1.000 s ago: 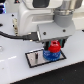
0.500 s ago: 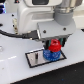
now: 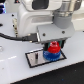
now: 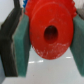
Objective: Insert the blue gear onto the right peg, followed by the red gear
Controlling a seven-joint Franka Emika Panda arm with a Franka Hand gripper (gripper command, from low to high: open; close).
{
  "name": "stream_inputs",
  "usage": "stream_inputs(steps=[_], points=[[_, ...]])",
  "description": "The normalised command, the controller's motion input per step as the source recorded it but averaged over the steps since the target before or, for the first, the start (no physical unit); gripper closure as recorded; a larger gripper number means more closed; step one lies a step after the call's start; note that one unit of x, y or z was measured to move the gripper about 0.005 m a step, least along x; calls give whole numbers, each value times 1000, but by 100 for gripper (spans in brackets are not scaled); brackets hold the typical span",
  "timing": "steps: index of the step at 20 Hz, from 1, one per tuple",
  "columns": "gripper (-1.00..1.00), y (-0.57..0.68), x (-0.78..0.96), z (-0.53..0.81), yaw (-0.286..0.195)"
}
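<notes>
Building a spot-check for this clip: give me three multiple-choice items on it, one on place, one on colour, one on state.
1. Where is the red gear?
A. Between the pincer pads
B. Flat on the white table
C. Off the light grey plate's far edge

2. What colour is the gear under the red one?
A. Green
B. Blue
C. Yellow

3. How is the pincer?
A. Wide open and empty
B. Shut on the red gear
C. Out of view

Answers:
1 A, the wrist view shows the green pads on both sides of it.
2 B, the exterior view shows blue beneath the red, over the black-edged light grey plate.
3 B, both pads press the red gear's rim.
</notes>
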Motion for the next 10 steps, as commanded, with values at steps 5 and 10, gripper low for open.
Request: stream_inputs(steps=[5,10], points=[[100,-79,8,106,0],[100,-74,184,-27,0]])
